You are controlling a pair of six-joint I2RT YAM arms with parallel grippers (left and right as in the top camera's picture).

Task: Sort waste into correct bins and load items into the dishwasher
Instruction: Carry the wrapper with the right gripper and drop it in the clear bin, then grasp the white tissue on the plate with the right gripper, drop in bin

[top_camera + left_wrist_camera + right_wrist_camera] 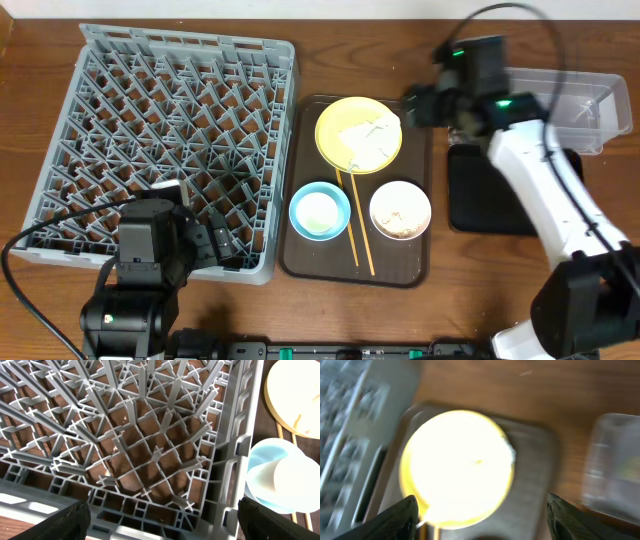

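Observation:
The grey dish rack [170, 140] fills the left of the table. On the dark brown serving tray [425, 245] lie the yellow plate [345, 150] with a crumpled white item [372, 128], the light blue bowl [320, 212], the white bowl [400, 210] holding rice-like crumbs, and two chopsticks [356, 228]. My right gripper [415, 105] is open and empty above the plate's right edge; its blurred wrist view shows the plate [457, 465]. My left gripper [215, 245] is open and empty over the rack's front right corner [150, 450]. A white cup [300, 480] sits in the blue bowl [262, 460]. I cannot make out the wrapper.
The clear tub [580, 105] stands at the back right and shows blurred in the right wrist view [615, 465]. The black tray [485, 195] lies in front of it, partly under my right arm. The yellow plate [295, 395] also shows in the left wrist view.

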